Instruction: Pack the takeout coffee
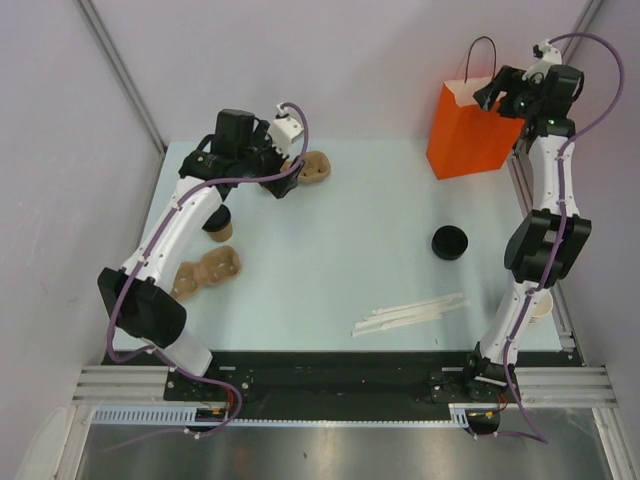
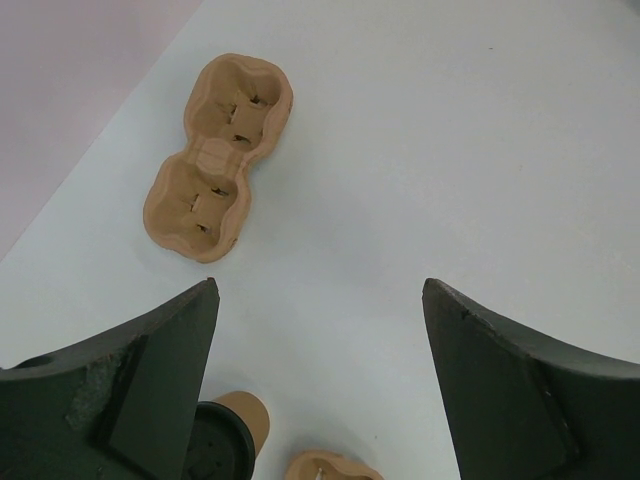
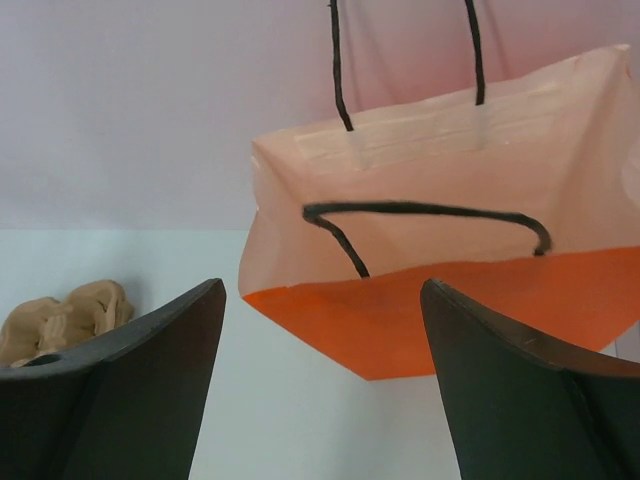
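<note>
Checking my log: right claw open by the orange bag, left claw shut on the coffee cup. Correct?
No. The left wrist view shows the left claw open and empty; the coffee cup sits ungripped well below it. The rest holds.

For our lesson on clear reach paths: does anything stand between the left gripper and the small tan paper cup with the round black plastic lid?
Nothing visible does. The small tan paper cup with the black lid stands on the table well below the open left gripper. The brown moulded-pulp cup carrier lies farther off.
</note>
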`<act>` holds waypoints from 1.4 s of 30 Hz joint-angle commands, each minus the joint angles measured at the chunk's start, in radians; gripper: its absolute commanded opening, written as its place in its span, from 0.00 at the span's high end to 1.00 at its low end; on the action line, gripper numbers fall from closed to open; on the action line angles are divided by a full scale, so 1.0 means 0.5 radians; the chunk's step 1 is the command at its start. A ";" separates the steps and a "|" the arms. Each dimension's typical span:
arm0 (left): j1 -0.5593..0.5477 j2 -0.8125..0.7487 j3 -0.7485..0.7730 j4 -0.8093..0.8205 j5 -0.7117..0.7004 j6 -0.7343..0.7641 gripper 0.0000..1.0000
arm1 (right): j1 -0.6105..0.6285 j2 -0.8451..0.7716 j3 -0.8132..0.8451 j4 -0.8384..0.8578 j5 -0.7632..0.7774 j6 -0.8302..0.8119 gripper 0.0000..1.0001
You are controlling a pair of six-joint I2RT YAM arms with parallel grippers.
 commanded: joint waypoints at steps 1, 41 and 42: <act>0.014 0.004 0.057 -0.002 0.048 -0.062 0.12 | 0.119 0.067 0.202 0.158 0.152 -0.118 0.16; 0.109 0.028 0.115 -0.081 0.079 -0.157 0.12 | 0.123 0.122 0.205 0.483 -0.185 0.044 1.00; 0.119 0.025 0.118 -0.081 0.094 -0.161 0.12 | 0.129 0.119 0.202 0.489 -0.216 0.063 1.00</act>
